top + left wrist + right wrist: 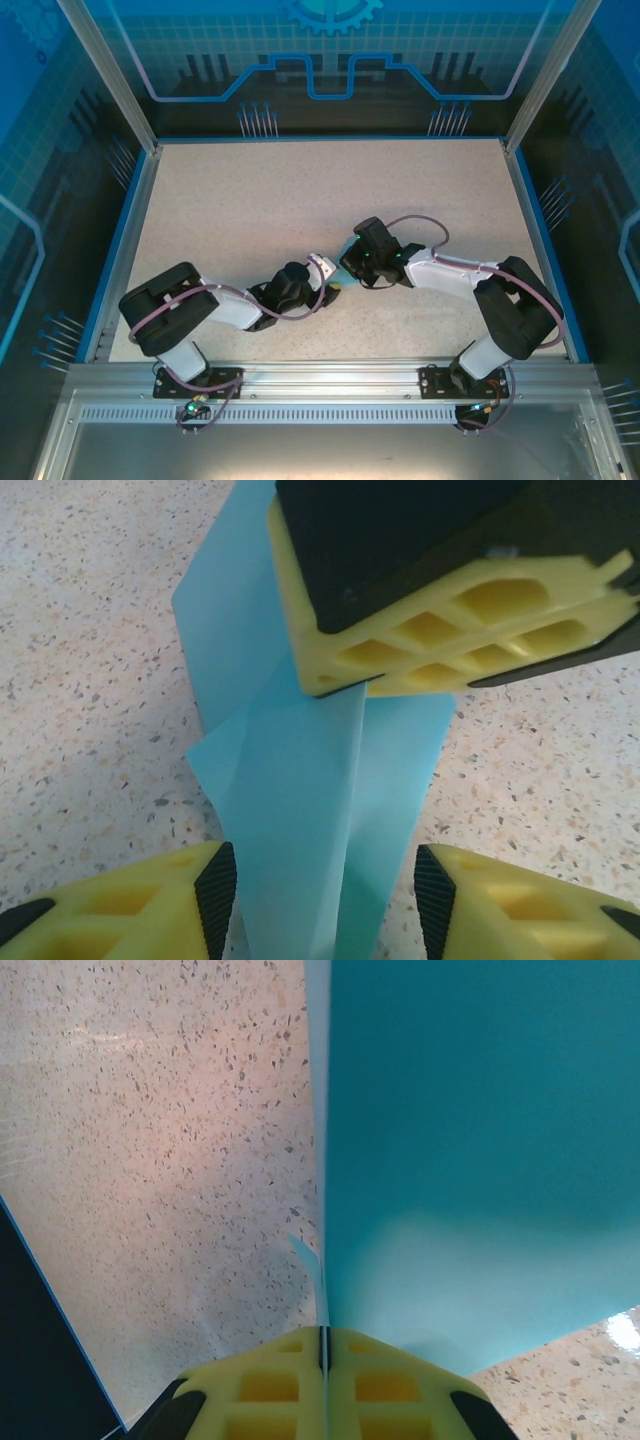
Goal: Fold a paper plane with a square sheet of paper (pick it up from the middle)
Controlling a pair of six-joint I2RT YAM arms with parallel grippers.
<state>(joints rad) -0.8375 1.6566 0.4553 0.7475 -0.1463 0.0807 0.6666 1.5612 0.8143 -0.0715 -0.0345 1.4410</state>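
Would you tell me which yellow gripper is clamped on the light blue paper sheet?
The right gripper grips the paper sheet; the left gripper stands open.

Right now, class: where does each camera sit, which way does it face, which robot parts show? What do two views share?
Top external: above, behind the bases, looking down on the table; left arm, right arm show.
Left wrist: on the left arm, facing the paper; open left gripper shows.
Right wrist: on the right arm, facing the paper; right gripper, shut on it, shows.
Shared: both wrist views show right gripper pinching paper.
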